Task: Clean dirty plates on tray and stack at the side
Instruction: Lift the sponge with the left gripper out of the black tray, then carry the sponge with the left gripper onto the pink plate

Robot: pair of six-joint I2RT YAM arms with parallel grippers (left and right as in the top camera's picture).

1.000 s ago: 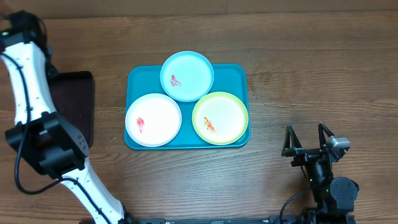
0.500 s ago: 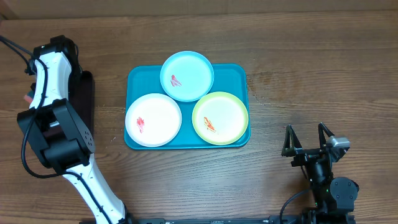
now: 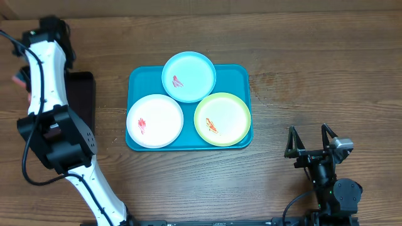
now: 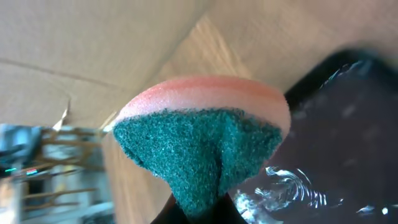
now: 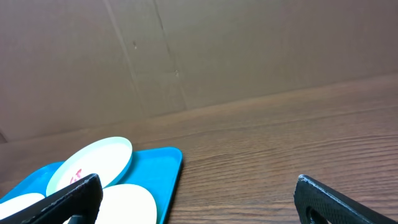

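- Left wrist: got green-and-pink foam sponge (image 4: 205, 134) pinched in left gripper (image 4: 198, 211).
- Seeing smeared white round plastic plate (image 3: 154, 120), light blue plate (image 3: 188, 76), yellow-green plate (image 3: 222, 118) on turquoise rectangular tray (image 3: 239, 74).
- Got right gripper (image 3: 309, 135) spread wide.

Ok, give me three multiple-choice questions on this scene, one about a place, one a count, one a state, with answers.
1. Where on the tray is the light blue plate? A far edge; B near left; C near right.
2. How many plates show red or orange smears? A one; B two; C three.
3. The left hand is: A open; B shut on a sponge; C shut on a plate.
Answers: 1 A, it overhangs the far rim. 2 C, it, the white plate and the green-rimmed plate each carry one. 3 B, the sponge is pinched in it.
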